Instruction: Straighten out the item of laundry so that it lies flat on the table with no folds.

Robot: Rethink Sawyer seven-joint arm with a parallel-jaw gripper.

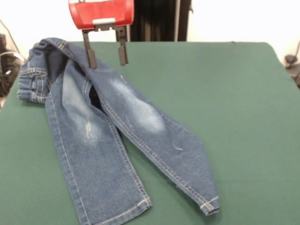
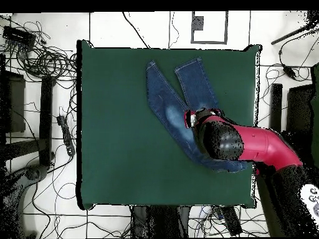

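Note:
The item of laundry, a small pair of blue denim jeans [image 1: 117, 140] with pale faded thigh patches, lies on the dark green table [image 1: 234, 117]. Its waistband is bunched and folded at the far left in the front view; the two legs spread toward the near edge. In the overhead view the jeans [image 2: 171, 99] lie at the table's [image 2: 124, 137] right side, partly hidden by the arm. My gripper [image 1: 106, 58] hangs open above the jeans' legs, near the faded patches, holding nothing. In the overhead view the gripper [image 2: 193, 118] sits over the jeans.
My red and black arm [image 2: 249, 146] reaches in from the right side in the overhead view. Cables [image 2: 43, 62] and equipment lie on the floor around the table. The jeans' waist lies near the table's left edge in the front view.

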